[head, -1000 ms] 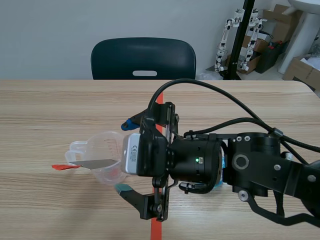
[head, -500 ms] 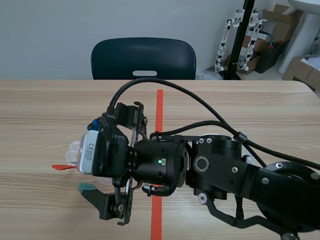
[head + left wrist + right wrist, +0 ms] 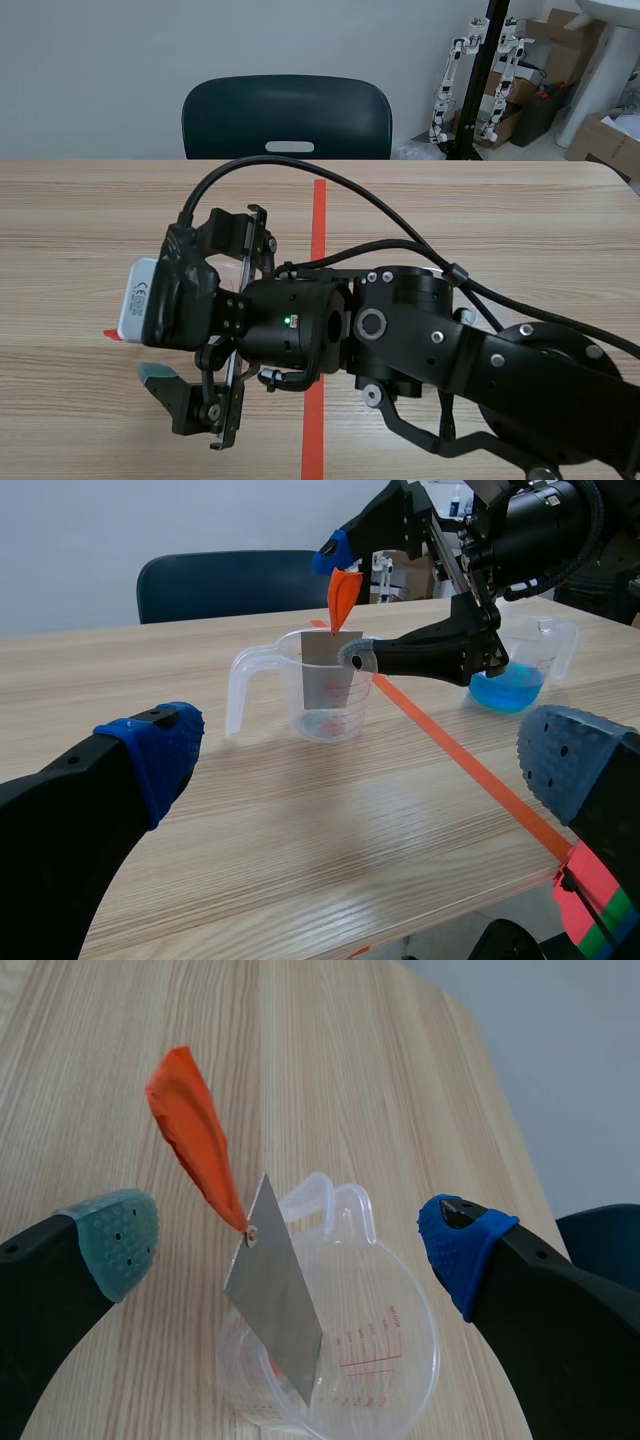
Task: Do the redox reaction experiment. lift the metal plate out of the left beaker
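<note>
the left gripper (image 3: 365, 765) is hanging back with fingers wide apart, holding nothing. left of centre in the scene view, the right gripper (image 3: 290, 1240) is hovering, its fingers spread either side of the metal plate (image 3: 275, 1310), seemingly not touching it. the plate is leaning inside the left beaker (image 3: 380, 1360), its orange tag (image 3: 195, 1150) poking above the rim. gripping and lifting are both remaining.

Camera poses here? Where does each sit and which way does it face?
Scene view: between the arms, facing across the table to a chair; the right arm fills the foreground.
Left wrist: low over the table, facing the beaker side-on; open left gripper frames it.
Right wrist: above the beaker, looking down; open right gripper straddles the metal plate.
Shared: both wrist views show beaker and plate.
</note>
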Robot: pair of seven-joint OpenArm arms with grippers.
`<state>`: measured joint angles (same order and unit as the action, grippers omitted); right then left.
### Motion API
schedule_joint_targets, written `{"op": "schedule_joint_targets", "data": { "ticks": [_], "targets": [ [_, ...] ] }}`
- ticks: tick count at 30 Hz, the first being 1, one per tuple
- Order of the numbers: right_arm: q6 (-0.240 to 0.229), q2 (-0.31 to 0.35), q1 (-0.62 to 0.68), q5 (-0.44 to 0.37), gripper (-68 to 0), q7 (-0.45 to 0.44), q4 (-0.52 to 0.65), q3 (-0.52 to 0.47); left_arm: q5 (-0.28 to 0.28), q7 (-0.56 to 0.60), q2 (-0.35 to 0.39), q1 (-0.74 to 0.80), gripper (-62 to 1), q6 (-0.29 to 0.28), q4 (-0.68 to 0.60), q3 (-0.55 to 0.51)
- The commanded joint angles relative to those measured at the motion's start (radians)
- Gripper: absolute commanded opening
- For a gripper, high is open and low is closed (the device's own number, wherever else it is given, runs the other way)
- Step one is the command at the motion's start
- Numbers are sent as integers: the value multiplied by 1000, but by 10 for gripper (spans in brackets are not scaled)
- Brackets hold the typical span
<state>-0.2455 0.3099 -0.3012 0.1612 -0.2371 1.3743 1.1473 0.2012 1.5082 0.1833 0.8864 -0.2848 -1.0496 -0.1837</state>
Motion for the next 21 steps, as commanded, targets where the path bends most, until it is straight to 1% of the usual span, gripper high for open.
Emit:
{"op": "schedule_joint_targets", "data": {
  "ticks": [1,2,5,7,11,14,16,17,19,21],
  "targets": [
    [8,-6,-16,-5,-168,-6,5,-7,1,46,0,8,14,2,-17,-3],
    [8,-6,-16,-9,-177,0,5,-7,1,46,0,8,14,2,-17,-3],
    [7,-6,-14,-11,-178,8,5,-7,1,46,0,8,14,2,-17,-3],
    [-8,-6,-14,-12,-178,11,5,-7,1,46,0,8,14,2,-17,-3],
    [-10,-13,-14,-12,-178,26,0,-7,1,46,0,8,14,3,-17,-3],
    [-10,-26,-14,-13,-178,49,-22,-7,1,46,0,8,14,3,-17,-3],
    [-10,-36,-14,-15,-179,48,-47,-7,1,46,0,8,14,3,-17,-3],
    [-10,-40,-14,-14,-184,47,-59,-7,2,46,0,8,14,3,-17,-3],
    [-10,-46,-15,-8,-226,39,-74,-7,2,46,0,8,14,3,-17,-3],
    [-10,-48,-15,-7,-238,34,-76,-7,1,46,0,8,14,3,-17,-3]
  ]
}}
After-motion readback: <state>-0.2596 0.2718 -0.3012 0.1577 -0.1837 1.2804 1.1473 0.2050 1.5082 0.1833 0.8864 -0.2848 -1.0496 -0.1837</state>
